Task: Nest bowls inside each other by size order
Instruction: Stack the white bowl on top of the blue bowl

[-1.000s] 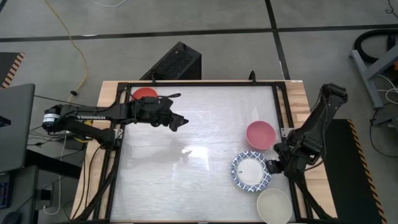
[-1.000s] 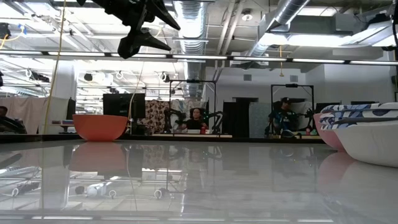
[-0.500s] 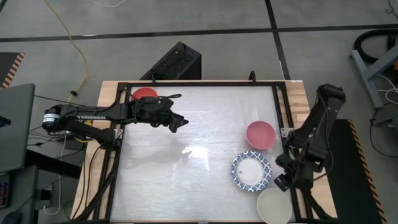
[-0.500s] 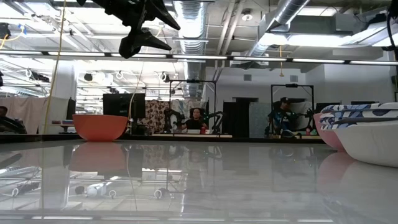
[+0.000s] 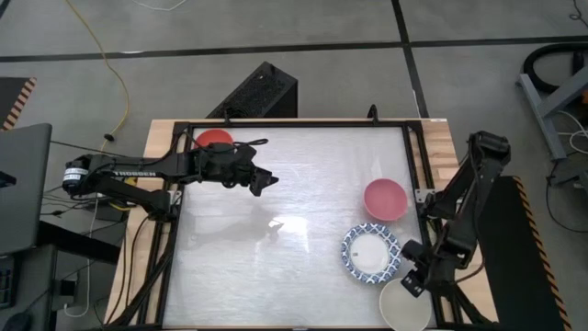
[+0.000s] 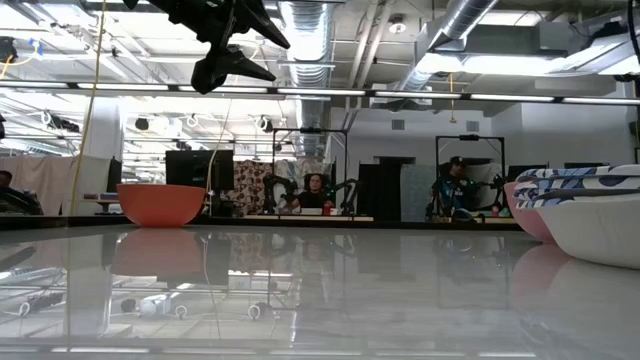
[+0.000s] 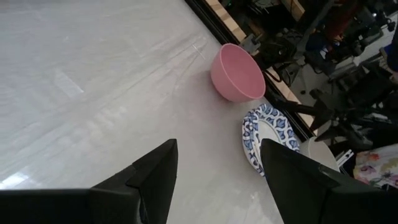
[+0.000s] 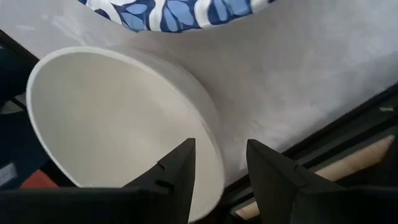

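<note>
Both grippers (image 5: pixel 264 181) (image 5: pixel 411 279) aloft, fingers apart.

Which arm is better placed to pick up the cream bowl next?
The right. Its hand is open at the rim of the cream bowl, fingers astride it. The left hand hangs far off, near the red bowl.

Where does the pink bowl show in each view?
High: pink bowl, right of centre, above the blue-patterned bowl.
Low: right edge, behind that bowl.
Left wrist: top centre.
Right wrist: not in it.
Shared landmark: the blue-patterned bowl.
</note>
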Tool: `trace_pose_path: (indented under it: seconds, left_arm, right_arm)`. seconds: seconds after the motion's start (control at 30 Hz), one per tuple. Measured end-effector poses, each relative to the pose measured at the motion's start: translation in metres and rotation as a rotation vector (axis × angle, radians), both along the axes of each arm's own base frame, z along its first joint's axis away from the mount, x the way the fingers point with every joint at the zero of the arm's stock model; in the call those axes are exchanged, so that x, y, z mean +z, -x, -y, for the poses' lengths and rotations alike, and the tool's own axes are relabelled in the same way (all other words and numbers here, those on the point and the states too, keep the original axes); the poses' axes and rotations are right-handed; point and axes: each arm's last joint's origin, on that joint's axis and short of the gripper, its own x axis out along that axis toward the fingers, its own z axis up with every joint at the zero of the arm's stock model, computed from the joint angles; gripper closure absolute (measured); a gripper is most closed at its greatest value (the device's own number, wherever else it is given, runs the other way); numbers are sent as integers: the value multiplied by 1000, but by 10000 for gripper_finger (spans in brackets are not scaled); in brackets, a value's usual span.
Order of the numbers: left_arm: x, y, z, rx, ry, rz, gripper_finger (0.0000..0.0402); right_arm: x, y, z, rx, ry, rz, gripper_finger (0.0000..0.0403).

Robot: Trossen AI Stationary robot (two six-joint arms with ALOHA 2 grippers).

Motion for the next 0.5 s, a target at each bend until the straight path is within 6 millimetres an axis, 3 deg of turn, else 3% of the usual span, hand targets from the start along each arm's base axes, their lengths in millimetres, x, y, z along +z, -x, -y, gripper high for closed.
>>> trace_pose_path:
  seconds: [0.5]
  left_arm:
    - [0,0,0,-1,-8,-1,183]
  right_arm:
    - [-23,-2,-12,82,50,-159,239]
